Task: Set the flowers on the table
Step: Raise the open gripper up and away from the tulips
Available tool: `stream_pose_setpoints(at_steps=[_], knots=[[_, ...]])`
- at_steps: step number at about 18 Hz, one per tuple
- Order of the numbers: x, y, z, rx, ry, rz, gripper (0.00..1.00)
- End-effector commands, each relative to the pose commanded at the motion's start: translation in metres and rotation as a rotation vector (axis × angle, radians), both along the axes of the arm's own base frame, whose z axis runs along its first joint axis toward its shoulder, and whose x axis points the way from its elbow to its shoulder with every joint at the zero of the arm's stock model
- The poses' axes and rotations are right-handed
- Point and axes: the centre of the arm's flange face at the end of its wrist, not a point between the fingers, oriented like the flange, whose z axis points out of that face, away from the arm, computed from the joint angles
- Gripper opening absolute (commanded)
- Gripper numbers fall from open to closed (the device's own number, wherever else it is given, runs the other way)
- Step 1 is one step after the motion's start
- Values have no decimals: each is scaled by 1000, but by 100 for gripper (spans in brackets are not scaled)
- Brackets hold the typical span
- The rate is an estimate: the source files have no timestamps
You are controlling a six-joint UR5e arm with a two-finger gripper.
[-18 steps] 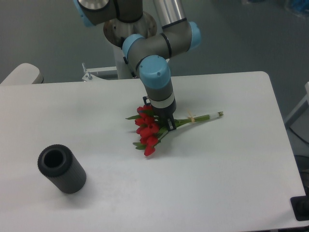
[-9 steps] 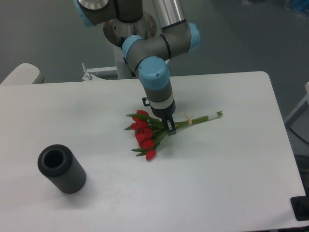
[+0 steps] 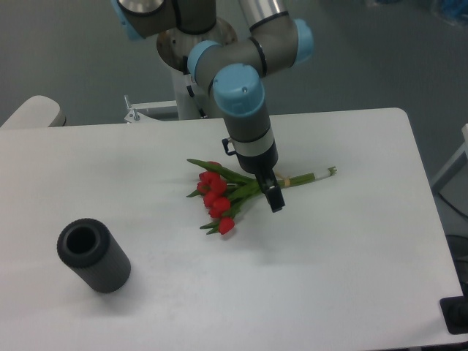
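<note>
The flowers [image 3: 217,196], red tulips with green leaves, lie flat on the white table [image 3: 329,278] near its middle. Their heads point left and their stems run right to a pale band [image 3: 287,180] and the stem ends [image 3: 330,172]. My gripper [image 3: 272,196] hangs tilted over the stems just left of the band. One dark finger [image 3: 276,202] shows on the near side of the stems; the other is hidden behind the wrist. The jaws look open and hold nothing, with the bunch resting on the table.
A dark grey ribbed cylinder [image 3: 93,256] stands on the table's front left. The robot base [image 3: 196,44] stands behind the table's far edge. A pale rounded object [image 3: 33,113] sits at the far left corner.
My gripper has tilted and shifted right along the stems. The stem ends stayed put. The bunch has settled flat, with its heads a little to the left.
</note>
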Motion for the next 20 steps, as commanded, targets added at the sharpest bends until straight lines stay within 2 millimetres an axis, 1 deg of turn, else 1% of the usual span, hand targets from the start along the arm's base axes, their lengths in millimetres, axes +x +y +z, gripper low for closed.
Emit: stream_pose_setpoints(at_steps=[1,4,6,7,12,13,14,16,18,20], knots=[[4,8,5,57,-31,20,100],[4,28,34,192,-102,84,100],[4,46,53,200,-108,80,100],[0,52,60,196,-113,82,100],[-21,74,103,154,-149,74,100],[-24,76,112,147,-153,72,100],[-26,78,116,142,-156,67,100],[-32,77,126,131,-150,42,100],[-39,70,129,95,-151,-18,100],[-58,52,131,71,-131,-74,100]])
